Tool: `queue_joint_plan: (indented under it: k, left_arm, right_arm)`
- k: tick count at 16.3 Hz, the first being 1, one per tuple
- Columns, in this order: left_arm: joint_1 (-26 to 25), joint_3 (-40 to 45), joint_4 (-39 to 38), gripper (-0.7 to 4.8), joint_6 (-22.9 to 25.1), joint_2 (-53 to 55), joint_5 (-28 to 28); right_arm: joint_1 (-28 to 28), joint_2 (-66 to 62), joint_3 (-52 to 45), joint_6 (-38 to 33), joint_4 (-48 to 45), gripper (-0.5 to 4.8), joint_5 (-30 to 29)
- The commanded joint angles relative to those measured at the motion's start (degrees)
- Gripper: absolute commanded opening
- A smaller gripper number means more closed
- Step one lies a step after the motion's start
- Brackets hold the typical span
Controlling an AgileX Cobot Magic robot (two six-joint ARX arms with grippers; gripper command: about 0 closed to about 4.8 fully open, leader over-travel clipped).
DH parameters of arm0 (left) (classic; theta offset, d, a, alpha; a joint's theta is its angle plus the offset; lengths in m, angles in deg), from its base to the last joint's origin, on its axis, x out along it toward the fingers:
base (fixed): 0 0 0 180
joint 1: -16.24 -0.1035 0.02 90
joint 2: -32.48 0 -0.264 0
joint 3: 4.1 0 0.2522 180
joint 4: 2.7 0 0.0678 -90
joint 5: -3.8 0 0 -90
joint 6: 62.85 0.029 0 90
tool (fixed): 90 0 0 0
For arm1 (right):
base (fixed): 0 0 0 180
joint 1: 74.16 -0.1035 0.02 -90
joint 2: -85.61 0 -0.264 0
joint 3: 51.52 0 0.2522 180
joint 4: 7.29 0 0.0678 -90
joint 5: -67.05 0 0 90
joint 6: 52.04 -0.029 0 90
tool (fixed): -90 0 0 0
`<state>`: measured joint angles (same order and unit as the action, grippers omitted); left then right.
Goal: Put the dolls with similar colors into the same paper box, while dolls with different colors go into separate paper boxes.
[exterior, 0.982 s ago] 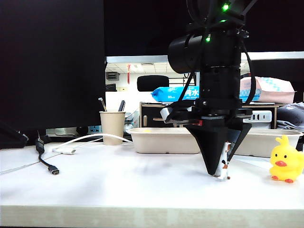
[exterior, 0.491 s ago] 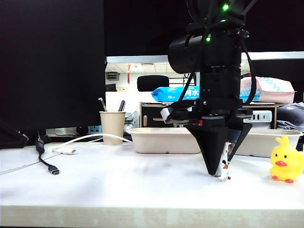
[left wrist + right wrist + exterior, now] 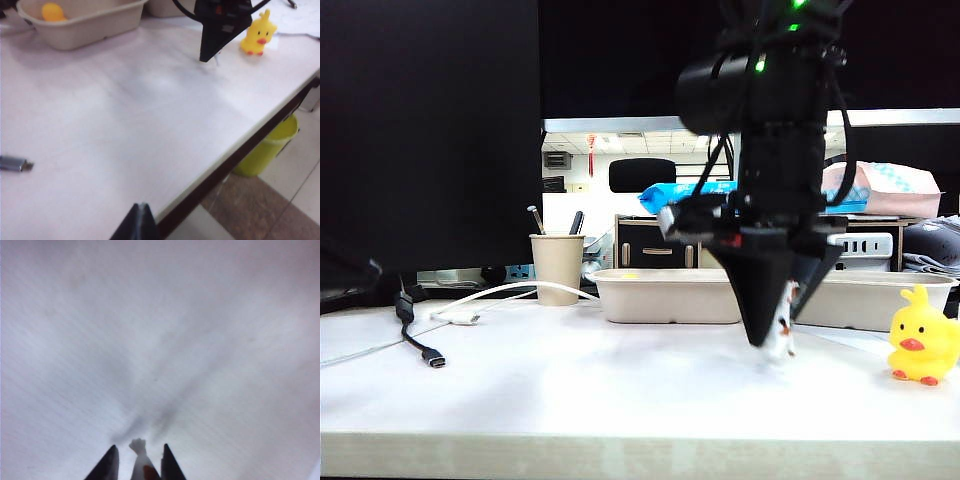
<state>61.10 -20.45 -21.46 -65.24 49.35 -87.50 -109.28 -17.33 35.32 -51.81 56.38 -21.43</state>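
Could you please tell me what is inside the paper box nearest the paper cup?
In the left wrist view, that paper box holds something yellow-orange, blurred, probably a duck. From the exterior view its wall hides nearly all the inside, so whether anything else lies there cannot be told.

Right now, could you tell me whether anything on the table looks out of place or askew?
Nothing looks spilled or damaged. The one thing askew is the small white doll: it hangs tilted in the right gripper, clear of the table. The duck stands upright, and the left gripper sits near the table edge.
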Motion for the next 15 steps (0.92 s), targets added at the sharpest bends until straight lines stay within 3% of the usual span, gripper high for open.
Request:
queue_joint_plan:
  k: [1, 9, 15]
  left_arm:
    - [0.02, -0.13, 0.76, -0.05, 0.07, -2.03, 0.00]
    - [-0.77, -0.13, 0.79, -0.05, 0.07, -13.60, -0.02]
    - [-4.55, -0.11, 0.74, -0.05, 0.07, -16.68, -0.02]
  right_arm:
    - [1.18, 0.59, 1.81, 0.07, 0.35, 1.03, 1.33]
    - [8.76, 0.72, 14.14, 1.70, 1.27, 1.03, 3.98]
    - [15.98, -0.15, 16.35, 1.79, -2.62, 1.03, 3.91]
